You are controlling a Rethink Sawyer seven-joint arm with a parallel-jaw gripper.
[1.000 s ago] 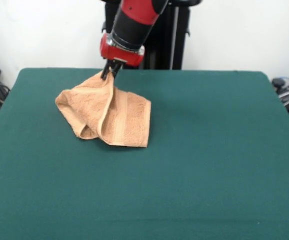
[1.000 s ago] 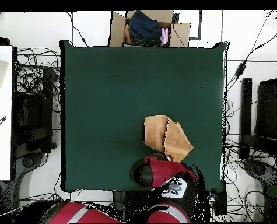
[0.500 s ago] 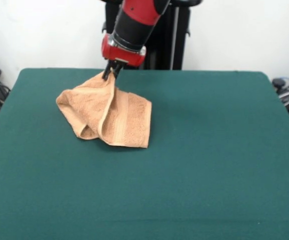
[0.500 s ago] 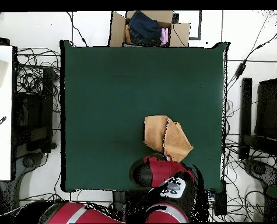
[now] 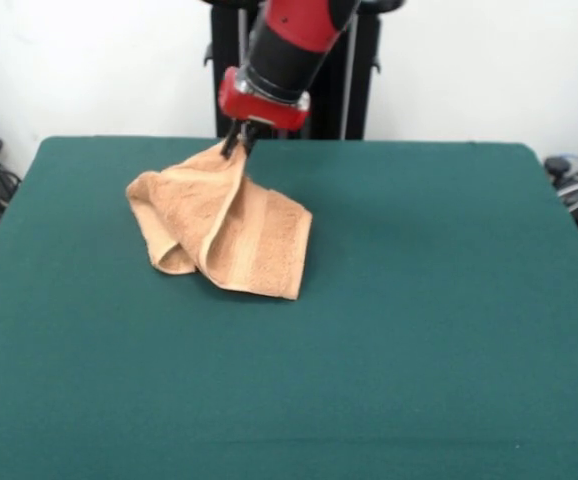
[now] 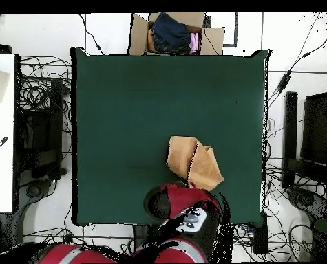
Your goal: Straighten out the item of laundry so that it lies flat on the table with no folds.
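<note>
Now gripper [image 5: 237, 146] pinched on towel [image 5: 224, 228], corner lifted

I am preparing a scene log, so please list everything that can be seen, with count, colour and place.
towel: one, orange-tan, folded over itself, on the table's far half in the front view, one corner lifted.
table: one, dark green top, fills the front view.
cardboard box: one, brown, holds dark clothes, beyond the table's top edge in the overhead view.
cables: many, black, on the floor at both sides of the table.
arm: one, red and black, comes from above.
tool: one, black, shut on the towel's corner.
</note>
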